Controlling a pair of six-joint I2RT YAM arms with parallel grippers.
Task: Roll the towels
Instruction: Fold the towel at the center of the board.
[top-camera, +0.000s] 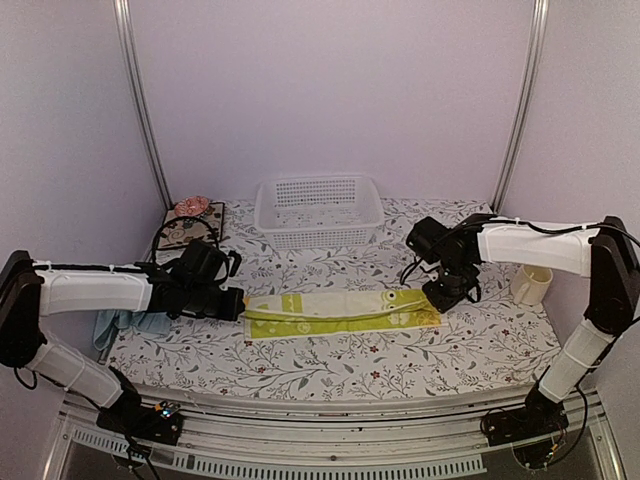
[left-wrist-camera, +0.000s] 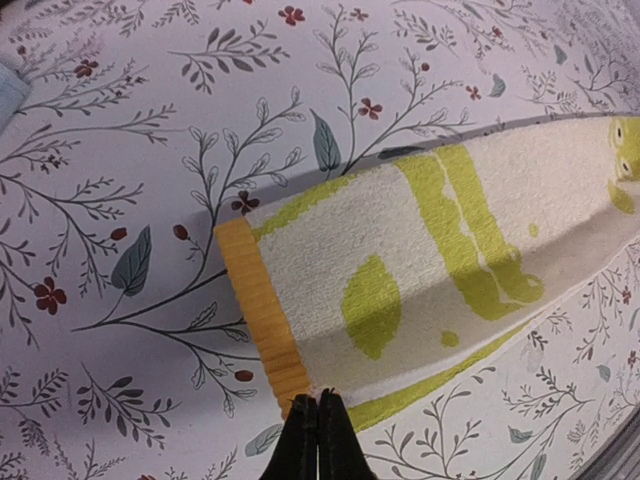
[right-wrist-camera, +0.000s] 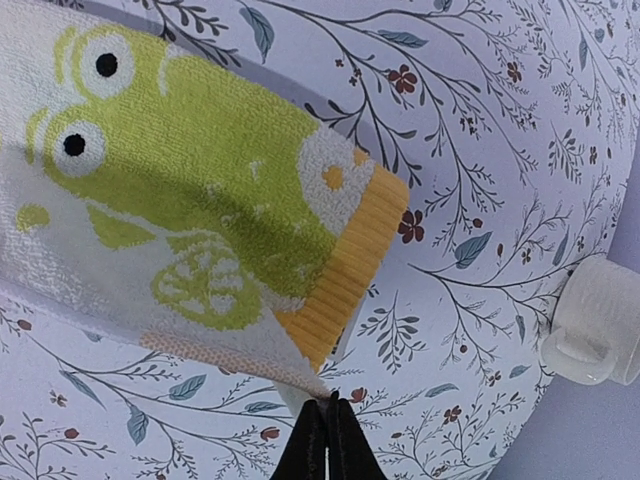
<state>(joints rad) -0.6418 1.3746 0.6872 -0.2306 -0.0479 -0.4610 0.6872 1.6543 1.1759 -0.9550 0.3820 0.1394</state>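
Yellow-green terry towel with a frog print (top-camera: 340, 311) lies as a long folded strip across the middle of the floral-covered surface (top-camera: 330, 365), parallel to its near edge. Pale blue cloth towel (top-camera: 125, 325) is bunched at the left edge under my left arm, not rolled.

My left gripper (left-wrist-camera: 318, 425) is at the strip's left end, jaws pressed together, tips right at the near corner by the orange ribbed hem (left-wrist-camera: 262, 310). My right gripper (right-wrist-camera: 328, 430) is the same at the right end, jaws together at that hem's near corner. Can't tell if either pinches cloth or only touches it.

Handling, my guess: light, soft and limp, with no stiffness. The folded layers will likely stay together. Terry grips well, so it's not slippery, and it's not fragile. The best hold looks like one short hemmed end, at both corners, then turn it over onto itself tight and square. A one-corner hold would likely roll crooked.
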